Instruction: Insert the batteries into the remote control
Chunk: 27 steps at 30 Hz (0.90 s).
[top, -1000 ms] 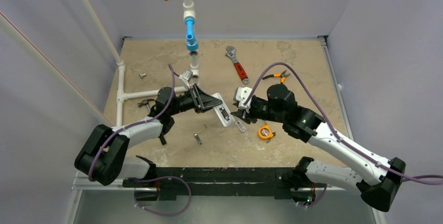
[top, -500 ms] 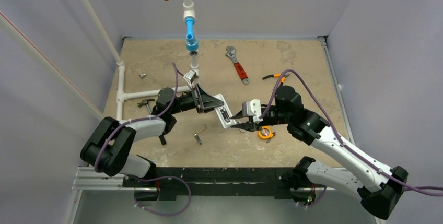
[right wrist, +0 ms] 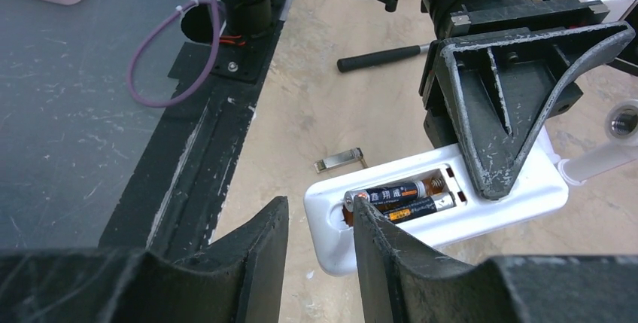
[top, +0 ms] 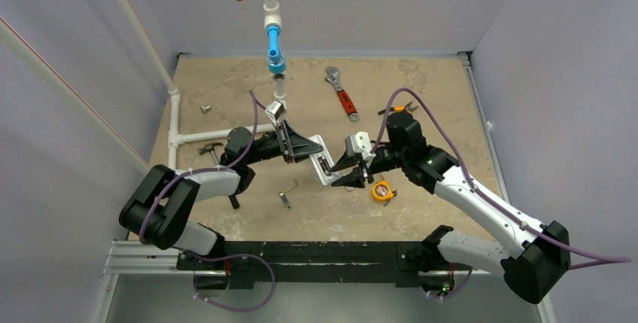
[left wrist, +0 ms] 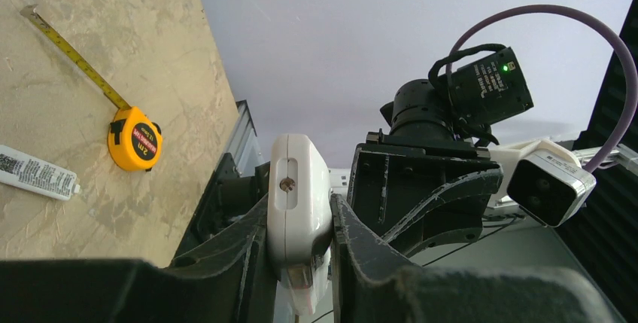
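Observation:
The white remote control [top: 325,165] lies back side up, held at its far end by my shut left gripper [top: 308,147]. In the right wrist view its battery bay is open, with two batteries [right wrist: 395,196] lying side by side in the remote [right wrist: 527,195]. My right gripper [right wrist: 320,206] is open at the remote's near end, and its right fingertip [right wrist: 360,204] touches the end of the upper battery. In the left wrist view the remote [left wrist: 299,187] shows end-on, clamped between the left gripper's [left wrist: 299,221] jaws. The right gripper [top: 344,172] sits just right of the remote.
A yellow tape measure [top: 384,190] lies beside the right gripper. A red-handled wrench [top: 342,95] and pliers [top: 399,109] lie further back, and an Allen key [top: 286,193] lies in front. A white pipe frame [top: 177,123] runs along the left. A white labelled strip [left wrist: 34,172] lies on the table.
My right gripper has turned and moved from beside the remote to its near end, its fingertip now on a battery. My left gripper has kept hold of the remote, shifting only slightly.

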Motion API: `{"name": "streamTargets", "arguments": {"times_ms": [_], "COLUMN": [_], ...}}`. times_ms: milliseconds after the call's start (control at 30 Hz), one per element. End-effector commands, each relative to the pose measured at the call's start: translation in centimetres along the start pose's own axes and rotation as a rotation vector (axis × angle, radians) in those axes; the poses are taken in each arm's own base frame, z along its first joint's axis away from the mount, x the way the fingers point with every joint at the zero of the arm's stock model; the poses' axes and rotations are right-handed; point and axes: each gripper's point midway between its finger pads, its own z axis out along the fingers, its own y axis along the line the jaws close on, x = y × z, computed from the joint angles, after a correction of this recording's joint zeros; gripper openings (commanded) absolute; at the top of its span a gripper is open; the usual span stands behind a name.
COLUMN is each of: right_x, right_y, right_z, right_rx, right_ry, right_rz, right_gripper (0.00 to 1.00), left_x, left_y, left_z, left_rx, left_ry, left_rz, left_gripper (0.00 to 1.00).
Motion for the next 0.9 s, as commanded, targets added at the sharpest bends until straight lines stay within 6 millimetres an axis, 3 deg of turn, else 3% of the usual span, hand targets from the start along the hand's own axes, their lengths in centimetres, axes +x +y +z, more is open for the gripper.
{"name": "streamTargets", "arguments": {"times_ms": [0,367,867], "right_x": [-3.3,-3.6,-2.8], "right_y": [-0.9,-2.5,-2.2], "right_z": [-0.2,0.0,0.3], "right_rx": [-0.006,0.052,-0.009], "right_ry": [-0.077,-0.096,-0.084], "right_rz": [-0.1,-0.097,-0.063], "right_gripper": [0.35,0.33,0.3], "left_x": [0.1,-0.1,-0.3], "left_y": [-1.6,-1.1,-1.1], "left_z": [-0.2,-0.2,-0.6], "left_rx": [0.06,0.051,0.044], "left_ry": [0.004,-0.008,-0.033], "left_rz": [0.067,0.059,0.063], "left_gripper": [0.0,0.0,0.0]}}
